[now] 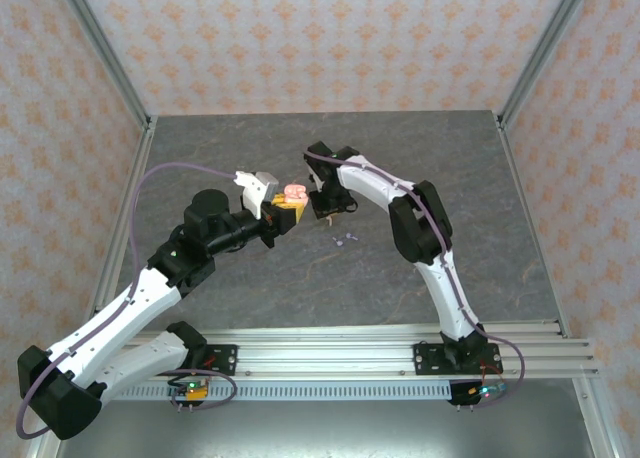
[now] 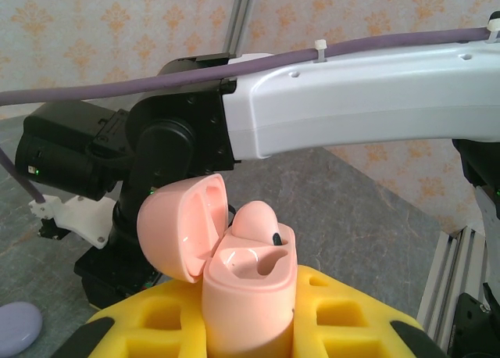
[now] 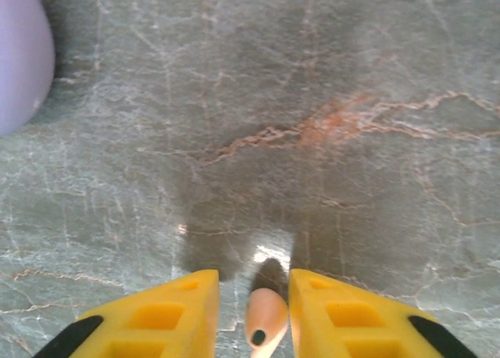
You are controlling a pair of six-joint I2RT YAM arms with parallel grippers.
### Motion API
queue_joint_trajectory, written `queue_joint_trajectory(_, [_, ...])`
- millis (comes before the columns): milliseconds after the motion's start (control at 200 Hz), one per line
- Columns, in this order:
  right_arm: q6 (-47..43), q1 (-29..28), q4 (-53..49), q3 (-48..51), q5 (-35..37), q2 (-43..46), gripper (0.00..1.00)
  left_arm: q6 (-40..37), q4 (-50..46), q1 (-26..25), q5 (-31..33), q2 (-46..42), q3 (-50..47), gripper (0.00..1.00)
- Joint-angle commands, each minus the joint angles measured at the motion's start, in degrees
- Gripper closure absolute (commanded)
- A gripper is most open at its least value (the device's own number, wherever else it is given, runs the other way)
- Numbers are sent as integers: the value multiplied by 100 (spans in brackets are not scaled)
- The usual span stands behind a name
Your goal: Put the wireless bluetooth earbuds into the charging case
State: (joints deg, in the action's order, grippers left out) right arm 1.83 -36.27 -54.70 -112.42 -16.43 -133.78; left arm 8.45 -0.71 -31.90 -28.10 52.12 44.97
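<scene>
The charging case (image 2: 250, 295) is clamped upright, lid open for access, by the left gripper (image 2: 250, 327). A pink earbud (image 3: 266, 311) is positioned between the right gripper (image 3: 254, 284) fingers, but the grip cannot be confirmed.

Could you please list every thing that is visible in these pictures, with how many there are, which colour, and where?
charging case: one, salmon-pink, lid open, held above the table
pink earbuds: two, salmon-pink; one seated in the case, the other between the right gripper's fingers
lilac earbuds: apparently two, tiny, on the table near the right gripper
lilac rounded object: one, partly in view, on the table
table: one, grey, marbled
left gripper: yellow fingers, shut on the case
right gripper: yellow fingers, grip unclear
</scene>
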Motion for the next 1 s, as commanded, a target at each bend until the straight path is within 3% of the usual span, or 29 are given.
queue_joint_trajectory(0, [-12,-77,-193,-201,-37,-53,67,-128,-29,-14,10,-88,170,85])
queue_joint_trajectory(270, [-40,-197,-144,-236,-173,-59,65,-133,-56,-12,-3,-105,175,85])
queue_joint_trajectory(686, [29,-209,-106,-119,253,292,60,-115,-89,-16,15,-114,179,85])
queue_joint_trajectory(991, [-13,-253,-173,-41,258,198,63,-129,-95,-9,15,-121,179,85])
